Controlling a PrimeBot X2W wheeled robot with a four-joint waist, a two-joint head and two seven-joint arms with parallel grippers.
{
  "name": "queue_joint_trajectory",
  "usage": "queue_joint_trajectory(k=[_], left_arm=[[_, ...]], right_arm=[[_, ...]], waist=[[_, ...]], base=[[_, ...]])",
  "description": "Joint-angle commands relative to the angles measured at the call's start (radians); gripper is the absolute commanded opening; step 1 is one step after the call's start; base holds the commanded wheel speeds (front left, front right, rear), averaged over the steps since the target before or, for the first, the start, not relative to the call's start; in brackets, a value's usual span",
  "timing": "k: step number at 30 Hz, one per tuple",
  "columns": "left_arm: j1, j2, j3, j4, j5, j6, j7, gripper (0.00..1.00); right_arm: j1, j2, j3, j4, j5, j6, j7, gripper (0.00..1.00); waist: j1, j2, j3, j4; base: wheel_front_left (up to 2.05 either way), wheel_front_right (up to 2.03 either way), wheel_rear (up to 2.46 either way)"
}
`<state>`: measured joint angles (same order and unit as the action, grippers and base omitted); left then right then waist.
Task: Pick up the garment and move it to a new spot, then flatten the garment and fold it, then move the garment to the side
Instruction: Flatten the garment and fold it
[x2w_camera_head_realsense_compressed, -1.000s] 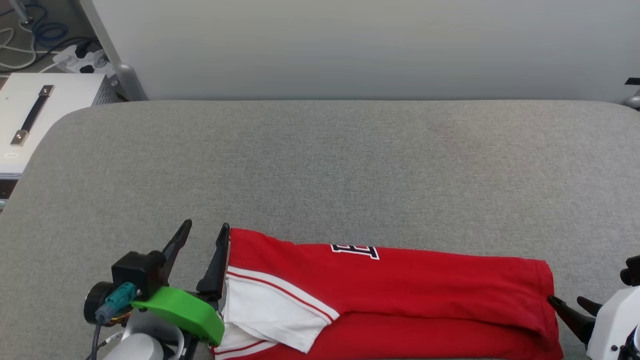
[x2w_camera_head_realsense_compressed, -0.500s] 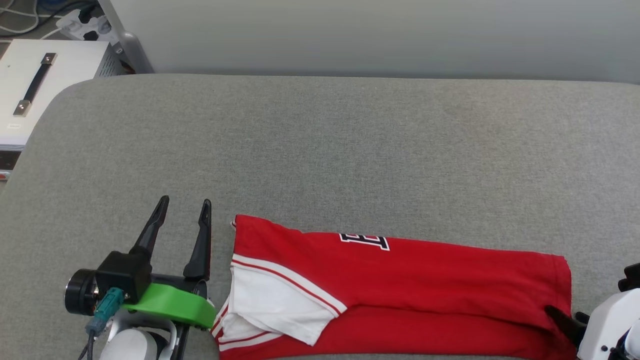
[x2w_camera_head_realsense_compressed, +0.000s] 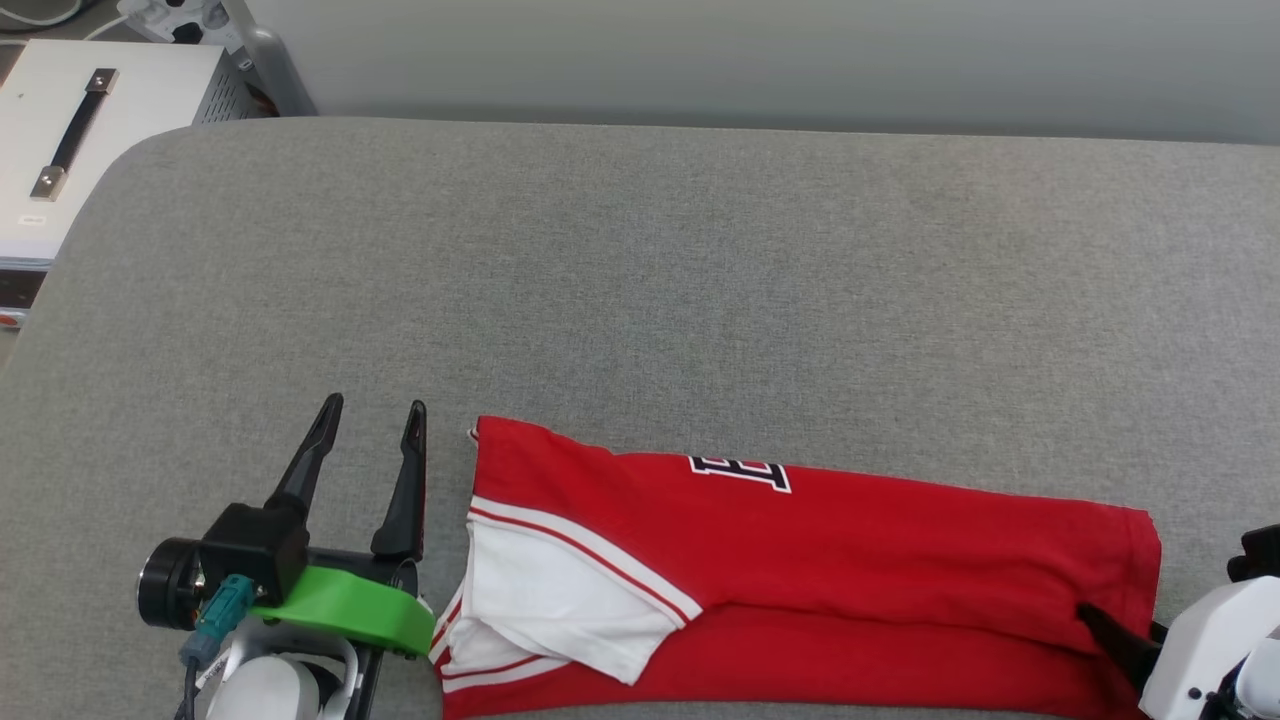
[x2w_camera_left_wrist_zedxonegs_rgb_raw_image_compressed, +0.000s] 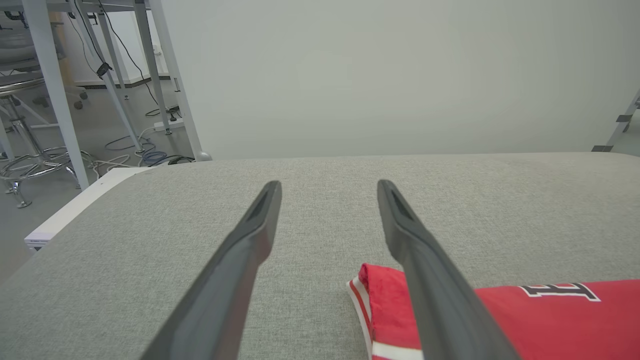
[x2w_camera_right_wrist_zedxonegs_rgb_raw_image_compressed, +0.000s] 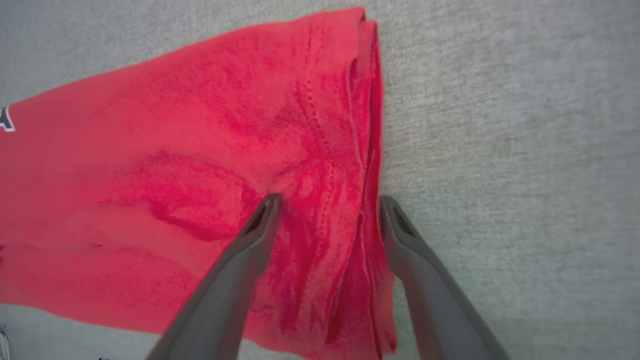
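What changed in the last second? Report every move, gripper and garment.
The left gripper drew leftward off the garment at its sleeve end, leaving a gap. The right gripper edged further over the hem. Both stayed open, holding nothing; the garment stayed folded on the grey surface.

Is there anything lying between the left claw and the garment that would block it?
Nothing visible does. The left claw stands open just beside the sleeve end of the garment, apart from it, with a narrow strip of bare grey fabric surface between them.
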<state>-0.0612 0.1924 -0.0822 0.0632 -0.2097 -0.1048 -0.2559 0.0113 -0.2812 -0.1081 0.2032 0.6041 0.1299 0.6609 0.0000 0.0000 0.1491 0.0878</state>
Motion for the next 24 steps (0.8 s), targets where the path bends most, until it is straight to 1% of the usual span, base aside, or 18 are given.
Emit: queue_joint_trajectory(k=[1,8,9,10,11,12,13,19,24], left_arm=[[0.001,-0.007,0.009,0.005,0.01,-0.007,-0.006,1.0],[0.0,-0.021,0.027,0.019,0.028,-0.02,-0.006,1.0],[0.0,-0.022,0.029,0.02,0.029,-0.021,-0.006,1.0],[-0.001,-0.023,0.029,0.021,0.03,-0.022,-0.006,1.0],[0.0,-0.024,0.03,0.022,0.031,-0.023,-0.006,1.0],[0.001,-0.025,0.031,0.023,0.032,-0.023,-0.006,1.0],[0.003,-0.025,0.032,0.023,0.033,-0.024,-0.006,1.0],[0.008,-0.027,0.037,0.029,0.031,-0.025,-0.006,1.0],[0.01,-0.024,0.028,0.031,0.025,-0.026,-0.006,1.0]], right_arm=[[0.003,0.043,0.04,0.026,0.016,0.001,0.009,1.0],[-0.006,0.056,0.086,0.042,0.038,0.001,-0.008,1.0],[-0.007,0.055,0.09,0.046,0.04,0.001,-0.011,0.99],[-0.007,0.054,0.092,0.05,0.041,0.001,-0.014,0.64],[-0.007,0.051,0.093,0.054,0.042,0.001,-0.02,0.38],[-0.007,0.048,0.094,0.058,0.042,0.001,-0.025,0.26],[-0.007,0.044,0.094,0.062,0.042,0.001,-0.032,0.0],[-0.011,0.02,0.094,0.075,0.037,0.001,-0.081,0.0],[-0.021,-0.013,0.079,0.084,0.03,0.001,-0.127,0.0]], waist=[[0.0,0.0,-0.002,-0.002],[0.0,0.0,-0.011,-0.008],[0.0,0.0,-0.012,-0.009],[0.0,0.0,-0.014,-0.009],[0.0,0.0,-0.016,-0.011],[0.0,0.0,-0.017,-0.012],[0.0,0.0,-0.019,-0.013],[0.0,0.0,-0.027,-0.019],[0.0,0.0,-0.036,-0.024]], base=[[0.0,0.0,0.0],[0.0,0.0,0.0],[0.0,0.0,0.0],[0.0,0.0,0.0],[0.0,0.0,0.0],[0.0,0.0,0.0],[0.0,0.0,0.0],[0.0,0.0,0.0],[0.0,0.0,0.0]])
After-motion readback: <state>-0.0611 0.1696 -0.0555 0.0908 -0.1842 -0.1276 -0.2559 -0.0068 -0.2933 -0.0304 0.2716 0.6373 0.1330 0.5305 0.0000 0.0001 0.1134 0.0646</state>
